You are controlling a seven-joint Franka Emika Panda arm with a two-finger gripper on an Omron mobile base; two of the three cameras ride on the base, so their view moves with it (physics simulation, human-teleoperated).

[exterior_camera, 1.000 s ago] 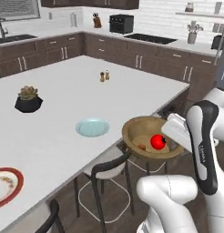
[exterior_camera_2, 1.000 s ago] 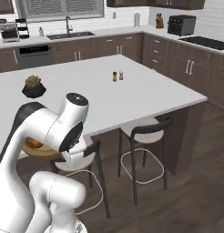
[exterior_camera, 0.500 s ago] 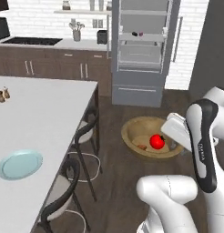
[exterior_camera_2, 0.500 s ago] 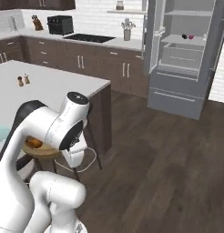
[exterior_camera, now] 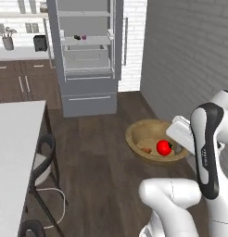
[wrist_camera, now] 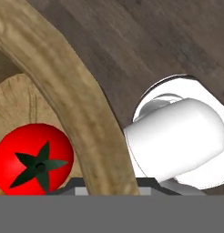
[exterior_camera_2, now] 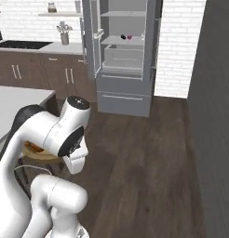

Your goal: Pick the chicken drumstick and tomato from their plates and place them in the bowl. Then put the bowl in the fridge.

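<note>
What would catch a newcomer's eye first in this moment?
The bright red tomato lying in the wooden bowl, which the arm carries above the dark wood floor with the gripper shut on its right rim. Behind it, the grey fridge stands open, pale shelves showing.

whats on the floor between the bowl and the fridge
Nothing: in the left base view, bare dark wood floor runs from the bowl, held up with the tomato inside, to the open fridge.

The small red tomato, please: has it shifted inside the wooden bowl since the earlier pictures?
No. The small red tomato sits in the same spot in the light-brown wooden bowl, near the rim by the gripper; only the room behind changed, since the base turned.
</note>
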